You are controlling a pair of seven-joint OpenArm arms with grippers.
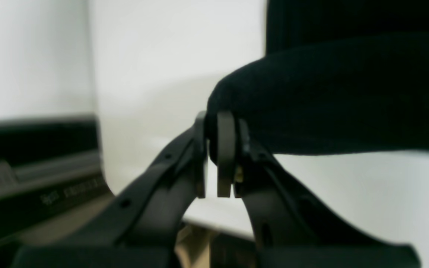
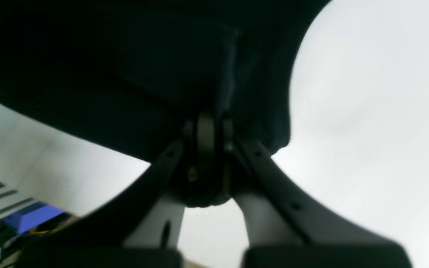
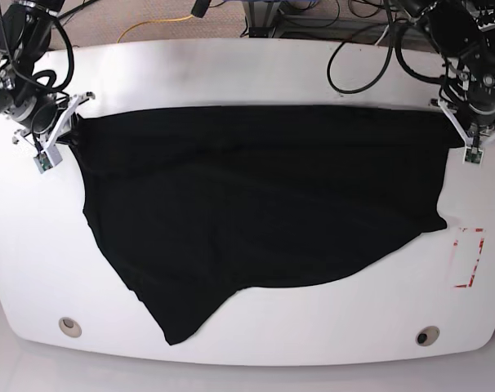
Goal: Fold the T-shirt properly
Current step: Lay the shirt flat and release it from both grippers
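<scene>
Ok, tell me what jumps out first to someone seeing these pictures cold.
The big black T-shirt spread over most of the white table, its top edge stretched taut. The left gripper and right gripper each pinch a top corner, jaws shut on cloth. Lower down, the shirt tapers into a loose point near the front edge.

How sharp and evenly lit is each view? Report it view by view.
Left wrist view: soft focus throughout, the black cloth T-shirt a textureless dark mass in the shut left gripper. Right wrist view: blurrier still, cloth nearly pure black around the right gripper, background washed out. Base view: sharp, evenly lit, with fisheye curving of the glossy white table.
</scene>
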